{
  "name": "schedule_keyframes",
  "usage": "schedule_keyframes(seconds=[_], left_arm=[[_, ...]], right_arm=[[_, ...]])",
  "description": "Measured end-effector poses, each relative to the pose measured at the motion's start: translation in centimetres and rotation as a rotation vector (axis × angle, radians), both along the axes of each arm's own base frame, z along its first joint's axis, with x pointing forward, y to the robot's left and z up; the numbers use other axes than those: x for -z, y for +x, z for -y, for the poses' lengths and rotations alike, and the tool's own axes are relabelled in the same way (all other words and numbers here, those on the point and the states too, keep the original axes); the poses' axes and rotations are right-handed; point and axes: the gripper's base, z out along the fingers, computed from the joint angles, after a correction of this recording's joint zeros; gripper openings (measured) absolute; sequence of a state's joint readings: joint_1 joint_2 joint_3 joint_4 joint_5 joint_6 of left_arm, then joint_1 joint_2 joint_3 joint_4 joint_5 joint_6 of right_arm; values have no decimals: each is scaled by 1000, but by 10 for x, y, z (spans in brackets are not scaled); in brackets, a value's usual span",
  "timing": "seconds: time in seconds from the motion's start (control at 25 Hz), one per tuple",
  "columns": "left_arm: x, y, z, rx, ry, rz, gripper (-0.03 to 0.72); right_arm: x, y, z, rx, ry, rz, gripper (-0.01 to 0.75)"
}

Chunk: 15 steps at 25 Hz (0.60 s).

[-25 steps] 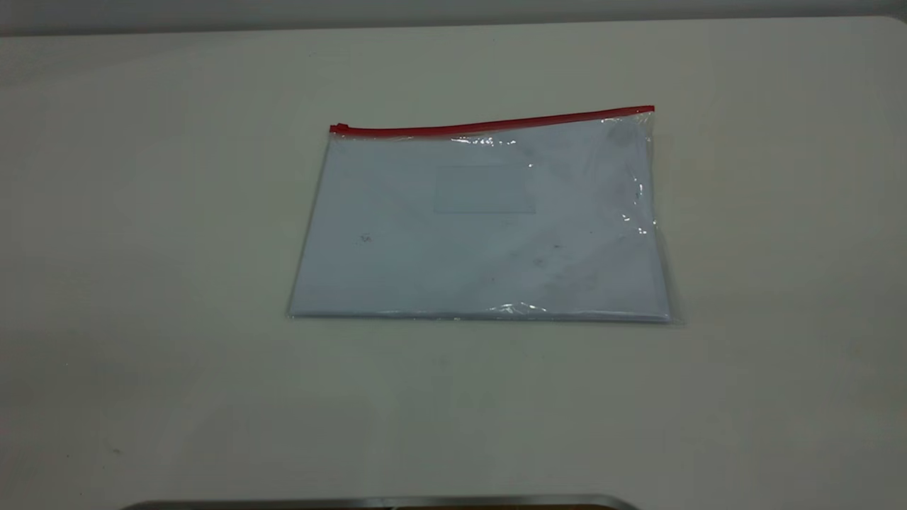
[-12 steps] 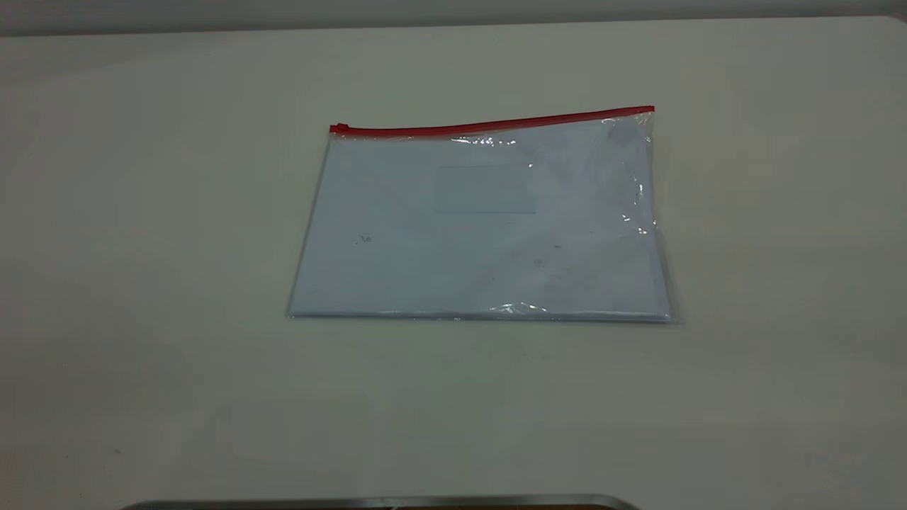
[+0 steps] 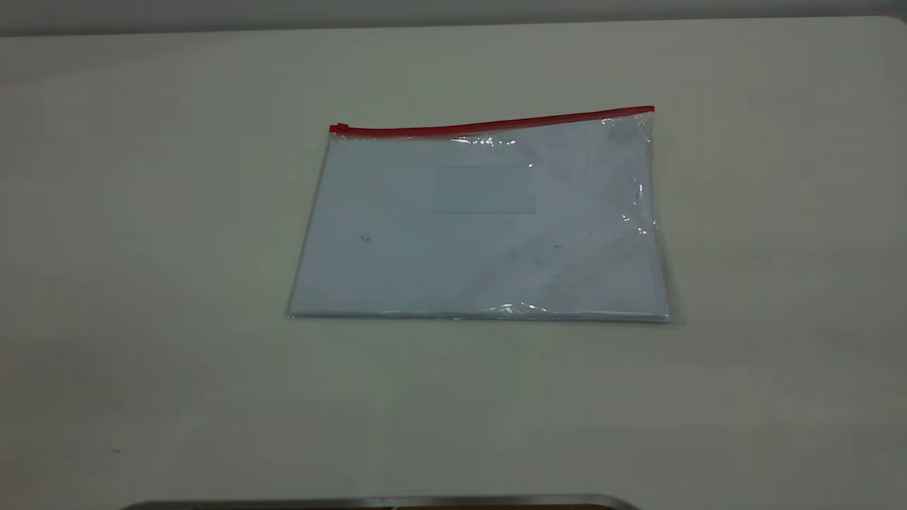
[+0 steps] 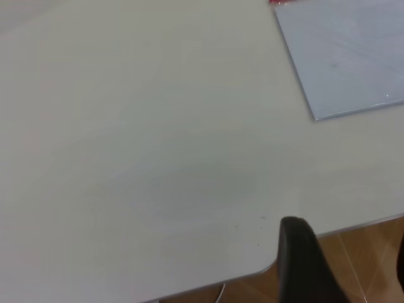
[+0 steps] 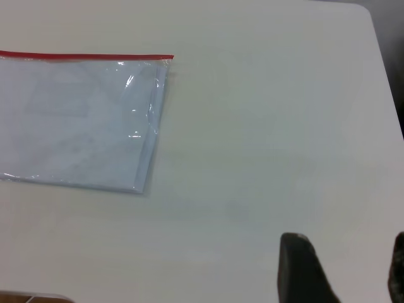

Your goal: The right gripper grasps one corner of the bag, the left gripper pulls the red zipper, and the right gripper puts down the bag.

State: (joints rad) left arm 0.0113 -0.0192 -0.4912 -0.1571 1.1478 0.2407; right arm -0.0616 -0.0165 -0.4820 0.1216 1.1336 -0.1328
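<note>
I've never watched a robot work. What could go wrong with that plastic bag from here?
The flat clear plastic bag lies flush on the white table, so the right tool may slip off its glossy, crinkled corner. The thin red zipper has a tiny slider tab; the left tool could easily miss it.

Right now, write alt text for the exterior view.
A clear plastic bag holding pale sheets lies flat on a white table. Its red zipper runs along the far edge, slider tab at the left end. No arm or tool appears.
</note>
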Motion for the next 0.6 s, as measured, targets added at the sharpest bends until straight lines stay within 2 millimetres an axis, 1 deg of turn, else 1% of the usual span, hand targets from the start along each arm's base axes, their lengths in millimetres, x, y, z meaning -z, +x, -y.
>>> schedule_keyframes(seconds=[0.28,0.6], left_arm=[[0,0,0,0,0,0,424],[0,0,0,-1,-1,1,424]], right_arm=[[0,0,0,-6,0,0,377],[0,-1,1,-102,0,0,377]])
